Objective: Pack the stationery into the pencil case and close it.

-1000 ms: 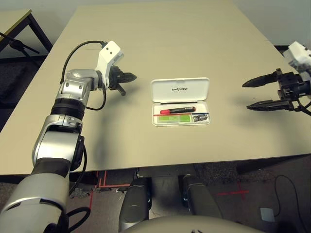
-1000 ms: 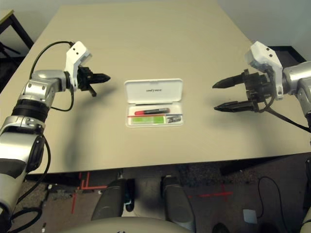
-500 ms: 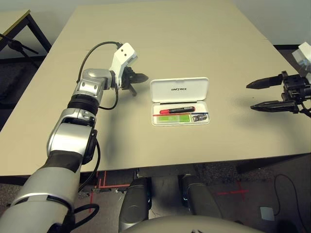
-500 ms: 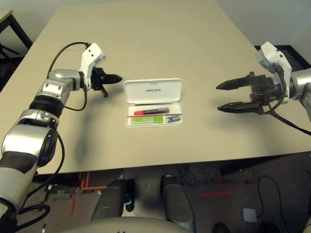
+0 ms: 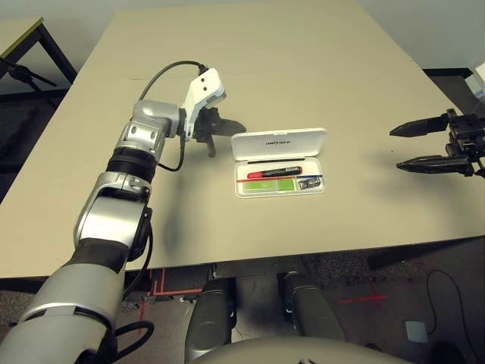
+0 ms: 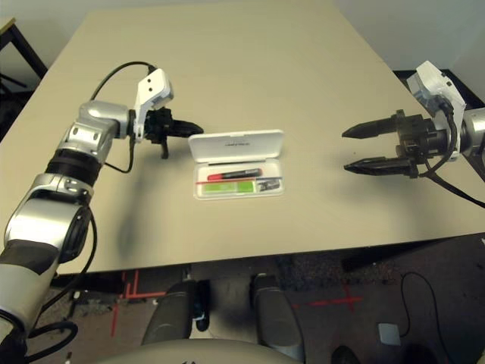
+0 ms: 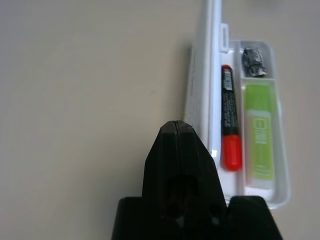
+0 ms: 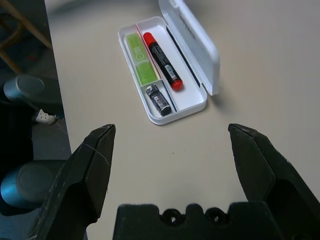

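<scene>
Touching the raised lid (image 5: 279, 142) of the white pencil case (image 5: 279, 191) with my closed left tool (image 7: 178, 125); marker (image 8: 163, 61), green bar (image 8: 143, 60) and small cylinder (image 8: 158, 100) lie inside. My open right tool (image 6: 347, 151) is empty, to the right.

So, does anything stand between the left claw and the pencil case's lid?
Nothing visible does: the left claw, shut, is right at the raised lid, with no object between them.
</scene>
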Robot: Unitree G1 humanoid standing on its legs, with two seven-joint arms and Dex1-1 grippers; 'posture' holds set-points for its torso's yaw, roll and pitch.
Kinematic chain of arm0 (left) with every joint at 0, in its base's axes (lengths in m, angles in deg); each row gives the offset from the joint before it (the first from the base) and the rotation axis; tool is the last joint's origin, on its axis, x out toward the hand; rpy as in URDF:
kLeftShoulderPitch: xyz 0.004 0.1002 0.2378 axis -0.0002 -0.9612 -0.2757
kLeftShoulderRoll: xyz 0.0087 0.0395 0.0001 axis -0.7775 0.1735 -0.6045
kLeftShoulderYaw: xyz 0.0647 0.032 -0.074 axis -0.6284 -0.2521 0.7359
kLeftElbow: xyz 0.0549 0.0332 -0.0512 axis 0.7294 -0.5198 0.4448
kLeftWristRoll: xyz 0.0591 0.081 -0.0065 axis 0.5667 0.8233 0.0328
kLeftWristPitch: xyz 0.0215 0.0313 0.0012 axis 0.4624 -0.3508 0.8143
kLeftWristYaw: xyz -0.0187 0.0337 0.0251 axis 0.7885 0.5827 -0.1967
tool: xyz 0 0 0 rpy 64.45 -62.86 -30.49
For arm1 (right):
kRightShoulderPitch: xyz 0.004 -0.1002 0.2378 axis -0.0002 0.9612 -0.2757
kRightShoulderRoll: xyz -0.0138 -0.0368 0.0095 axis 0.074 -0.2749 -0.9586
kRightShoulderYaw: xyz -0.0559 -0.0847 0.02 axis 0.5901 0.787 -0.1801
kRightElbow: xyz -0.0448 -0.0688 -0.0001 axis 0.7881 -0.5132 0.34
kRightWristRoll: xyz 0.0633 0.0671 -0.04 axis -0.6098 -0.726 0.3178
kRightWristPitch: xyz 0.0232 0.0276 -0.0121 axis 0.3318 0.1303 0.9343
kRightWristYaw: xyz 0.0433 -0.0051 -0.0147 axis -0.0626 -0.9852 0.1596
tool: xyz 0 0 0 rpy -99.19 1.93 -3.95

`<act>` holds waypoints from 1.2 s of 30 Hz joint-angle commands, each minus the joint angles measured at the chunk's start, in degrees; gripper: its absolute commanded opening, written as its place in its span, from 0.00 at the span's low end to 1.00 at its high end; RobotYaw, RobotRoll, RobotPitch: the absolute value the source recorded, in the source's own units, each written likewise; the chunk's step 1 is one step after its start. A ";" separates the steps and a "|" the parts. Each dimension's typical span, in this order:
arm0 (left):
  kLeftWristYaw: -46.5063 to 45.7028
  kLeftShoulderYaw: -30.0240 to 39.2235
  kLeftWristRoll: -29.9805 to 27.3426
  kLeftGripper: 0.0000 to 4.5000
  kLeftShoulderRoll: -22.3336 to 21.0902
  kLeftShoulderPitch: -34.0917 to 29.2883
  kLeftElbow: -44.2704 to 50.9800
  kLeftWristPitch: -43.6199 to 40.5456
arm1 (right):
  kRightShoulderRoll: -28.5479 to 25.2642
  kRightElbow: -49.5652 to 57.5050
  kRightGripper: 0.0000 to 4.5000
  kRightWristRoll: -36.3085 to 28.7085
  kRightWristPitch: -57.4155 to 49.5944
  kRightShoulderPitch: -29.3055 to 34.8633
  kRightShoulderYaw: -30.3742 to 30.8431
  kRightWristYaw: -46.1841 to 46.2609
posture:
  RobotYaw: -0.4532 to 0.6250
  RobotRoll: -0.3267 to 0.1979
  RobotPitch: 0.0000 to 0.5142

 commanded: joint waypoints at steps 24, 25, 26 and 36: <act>-6.32 -13.89 9.15 0.01 6.96 -8.40 8.72 1.51 | 3.34 -2.51 1.00 1.84 1.48 -2.03 -1.23 -0.20 | 0.36 0.62 0.23; -6.30 -14.00 9.22 0.01 7.18 -8.39 8.74 1.44 | 3.37 -2.56 1.00 1.88 1.49 -2.06 -1.27 -0.20 | 0.36 0.62 0.23; -6.27 -14.31 9.50 0.01 7.31 -8.34 8.70 1.98 | 3.44 -2.64 1.00 1.95 1.56 -2.09 -1.32 -0.20 | 0.36 0.62 0.23; -7.48 -16.92 13.10 0.01 7.28 -7.51 3.81 4.19 | 5.59 -3.58 1.00 3.64 2.19 -2.55 -2.73 -0.20 | 0.36 0.62 0.22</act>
